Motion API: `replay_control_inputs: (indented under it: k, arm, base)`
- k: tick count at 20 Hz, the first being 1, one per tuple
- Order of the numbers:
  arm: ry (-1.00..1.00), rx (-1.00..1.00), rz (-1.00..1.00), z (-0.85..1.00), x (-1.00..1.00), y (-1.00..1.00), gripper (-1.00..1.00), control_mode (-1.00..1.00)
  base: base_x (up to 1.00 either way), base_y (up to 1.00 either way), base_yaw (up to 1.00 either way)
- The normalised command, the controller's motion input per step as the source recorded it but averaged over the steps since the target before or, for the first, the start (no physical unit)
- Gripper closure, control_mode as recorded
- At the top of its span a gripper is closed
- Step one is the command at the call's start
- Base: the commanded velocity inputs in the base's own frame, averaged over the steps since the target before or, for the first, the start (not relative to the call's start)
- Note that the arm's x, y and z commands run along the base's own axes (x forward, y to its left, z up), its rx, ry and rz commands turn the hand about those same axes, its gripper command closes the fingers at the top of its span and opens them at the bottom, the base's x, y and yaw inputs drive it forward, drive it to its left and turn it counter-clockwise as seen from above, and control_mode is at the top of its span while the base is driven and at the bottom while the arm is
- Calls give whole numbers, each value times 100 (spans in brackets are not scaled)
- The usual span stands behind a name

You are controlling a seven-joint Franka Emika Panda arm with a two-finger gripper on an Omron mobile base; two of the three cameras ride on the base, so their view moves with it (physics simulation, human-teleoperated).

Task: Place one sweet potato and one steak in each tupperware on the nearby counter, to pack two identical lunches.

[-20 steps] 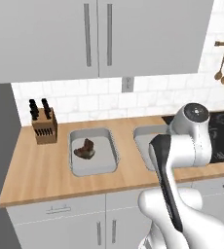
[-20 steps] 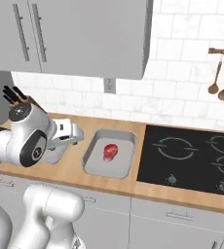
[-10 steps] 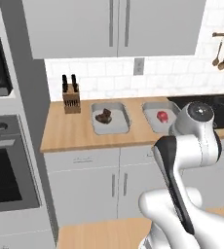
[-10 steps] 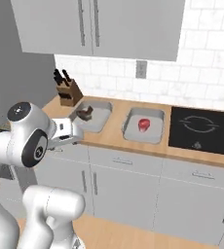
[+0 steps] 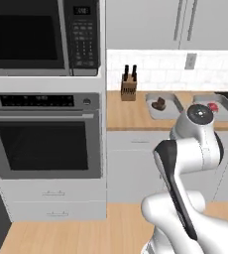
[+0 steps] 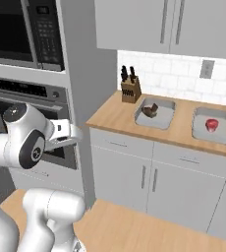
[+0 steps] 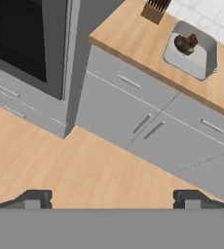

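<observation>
The end effector [image 7: 111,198] is spread wide, holding and touching nothing.

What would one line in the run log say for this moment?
hand: open, empty, over floor | left tupperware: dark food item inside | right tupperware: red item inside | both on counter | packing unfinished

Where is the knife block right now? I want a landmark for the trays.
The knife block stands at the counter's back left end against the tiled wall, just left of the nearer tupperware holding a dark piece.
</observation>
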Motion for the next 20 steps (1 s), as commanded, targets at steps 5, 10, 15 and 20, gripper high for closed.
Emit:
replay_control_inputs:
  k: [5, 10, 15, 20]
  arm:
    - [0, 0, 0, 0, 0, 0, -100, 100]
    - [0, 0, 0, 0, 0, 0, -100, 100]
    - [0, 0, 0, 0, 0, 0, -100, 100]
    - [0, 0, 0, 0, 0, 0, -100, 100]
  base:
    - [-56, 100, 25]
    - [0, 100, 11]
    - [26, 100, -4]
    - [-1, 100, -25]
